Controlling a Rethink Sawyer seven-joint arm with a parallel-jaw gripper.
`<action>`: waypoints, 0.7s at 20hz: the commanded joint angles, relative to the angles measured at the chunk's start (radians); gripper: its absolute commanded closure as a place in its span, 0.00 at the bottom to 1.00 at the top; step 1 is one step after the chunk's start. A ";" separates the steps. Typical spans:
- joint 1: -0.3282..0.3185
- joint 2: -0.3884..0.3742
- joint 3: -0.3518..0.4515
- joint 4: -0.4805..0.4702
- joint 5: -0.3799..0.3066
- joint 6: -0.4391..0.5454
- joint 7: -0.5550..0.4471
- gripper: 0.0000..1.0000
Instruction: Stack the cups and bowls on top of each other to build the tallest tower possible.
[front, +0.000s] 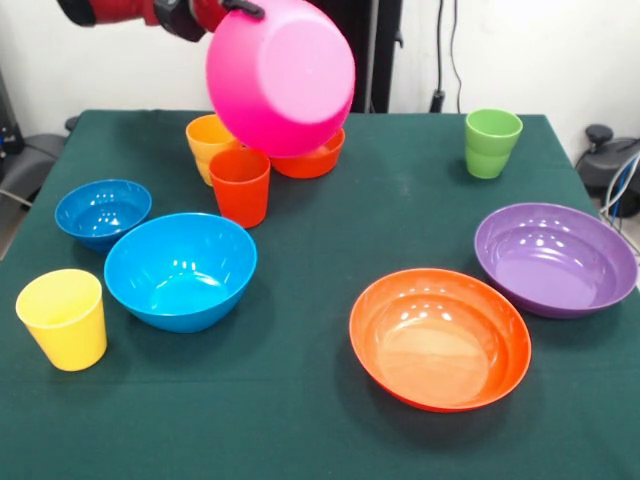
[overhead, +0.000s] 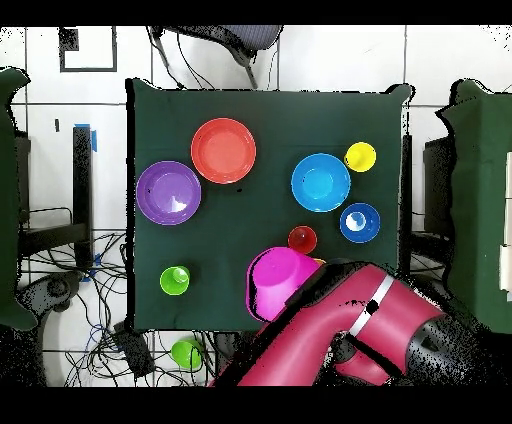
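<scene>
The large pink bowl (front: 281, 75) is carried tilted above the surface (front: 330, 230); the hand's grip cannot be told. Light, stiff and glossy-slippery, it is judged best pinched at its rim.

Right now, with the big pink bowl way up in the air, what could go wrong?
The pink bowl hangs tilted above the table, so it might slip and fall. Right below it stand the orange-red cup, a yellow cup and the small orange bowl, so coming down it could knock them over. The bowl also hides what holds it, so how firm the grip is cannot be judged.
</scene>
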 joint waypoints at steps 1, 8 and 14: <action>0.000 0.034 0.167 -0.134 -0.022 -0.033 -0.071 1.00; -0.046 0.055 0.189 -0.153 -0.020 -0.075 -0.018 1.00; -0.050 0.082 0.193 -0.171 -0.027 -0.088 -0.036 1.00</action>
